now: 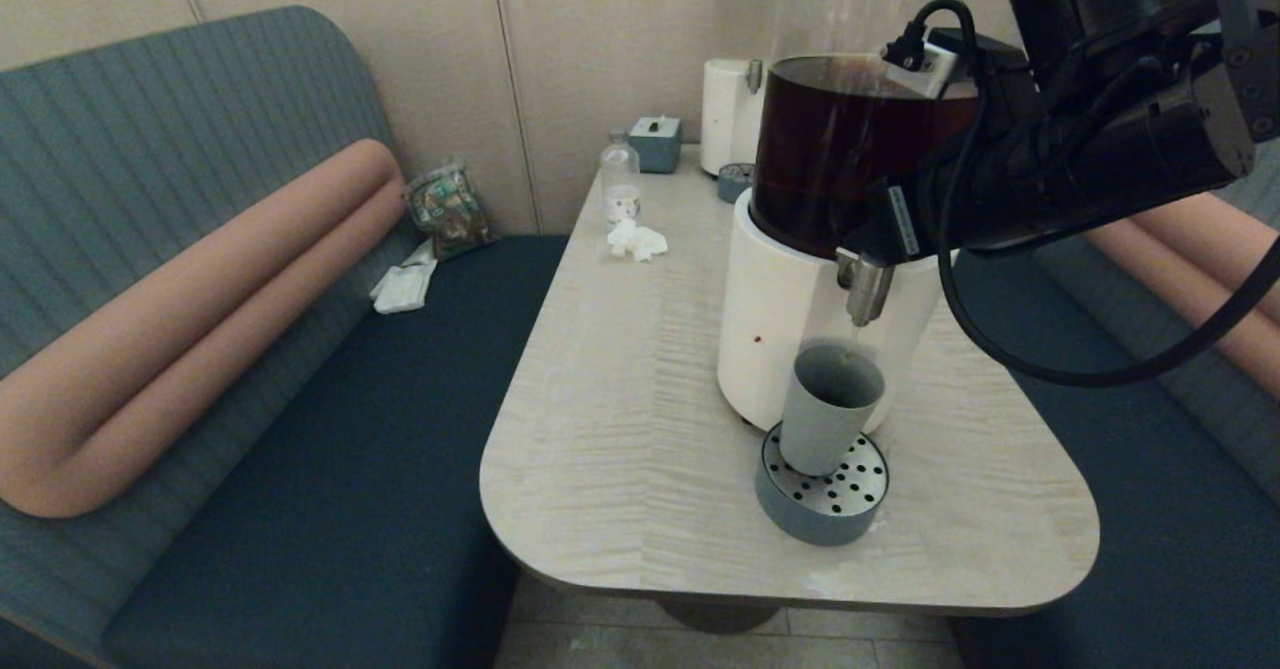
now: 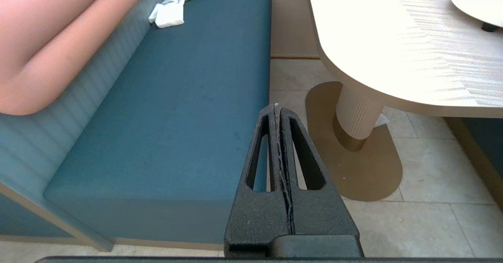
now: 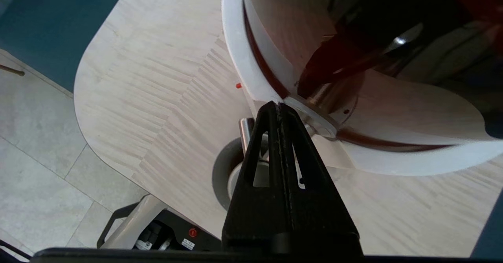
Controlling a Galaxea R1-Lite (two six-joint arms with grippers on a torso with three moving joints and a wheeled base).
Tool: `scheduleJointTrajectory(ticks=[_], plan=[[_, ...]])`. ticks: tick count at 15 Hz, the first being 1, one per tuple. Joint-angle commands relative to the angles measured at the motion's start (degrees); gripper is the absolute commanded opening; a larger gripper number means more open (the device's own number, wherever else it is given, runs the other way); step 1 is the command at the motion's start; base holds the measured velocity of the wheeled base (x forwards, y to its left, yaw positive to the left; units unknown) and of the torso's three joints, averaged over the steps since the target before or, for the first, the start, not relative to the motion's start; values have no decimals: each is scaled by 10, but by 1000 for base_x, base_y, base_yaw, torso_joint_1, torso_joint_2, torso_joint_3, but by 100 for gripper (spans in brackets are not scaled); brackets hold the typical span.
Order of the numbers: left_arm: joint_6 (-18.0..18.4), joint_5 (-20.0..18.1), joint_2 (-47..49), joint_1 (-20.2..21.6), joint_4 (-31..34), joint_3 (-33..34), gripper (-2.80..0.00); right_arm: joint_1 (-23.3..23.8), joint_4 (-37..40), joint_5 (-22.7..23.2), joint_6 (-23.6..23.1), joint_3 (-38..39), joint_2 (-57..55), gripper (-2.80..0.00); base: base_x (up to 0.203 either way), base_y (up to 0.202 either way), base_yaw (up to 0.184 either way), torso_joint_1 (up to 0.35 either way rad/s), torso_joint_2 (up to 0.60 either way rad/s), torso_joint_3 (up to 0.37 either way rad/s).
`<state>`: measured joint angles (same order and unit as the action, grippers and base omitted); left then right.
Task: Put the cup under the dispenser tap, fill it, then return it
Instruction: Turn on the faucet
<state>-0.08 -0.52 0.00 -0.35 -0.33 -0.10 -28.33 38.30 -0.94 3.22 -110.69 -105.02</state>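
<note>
Head view: the right gripper (image 1: 880, 239) presses at the dispenser tap (image 1: 866, 291); the cup (image 1: 829, 407) stands just below on the drip tray (image 1: 850, 509), a thin stream entering. Keep pressure steady and watch the fill level.

Left wrist view: the left gripper (image 2: 277, 115), fingers together, is parked beside the counter (image 2: 393, 39), above the bench (image 2: 188, 98).

Right wrist view: the right gripper's fingers (image 3: 271, 137) are together against the tap's base; the table edge and floor lie well beyond.
</note>
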Motion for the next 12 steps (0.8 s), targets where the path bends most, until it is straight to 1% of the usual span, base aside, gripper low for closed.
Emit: scheduleJointTrajectory(ticks=[1,12], plan=[[0,0,0,0,0,0,-280,-2,4,1,0,0,-1,-280,0,0,0,0,0,0],[0,0,0,0,0,0,-280,-4,1,3,1,0,0,-280,0,0,0,0,0,0]])
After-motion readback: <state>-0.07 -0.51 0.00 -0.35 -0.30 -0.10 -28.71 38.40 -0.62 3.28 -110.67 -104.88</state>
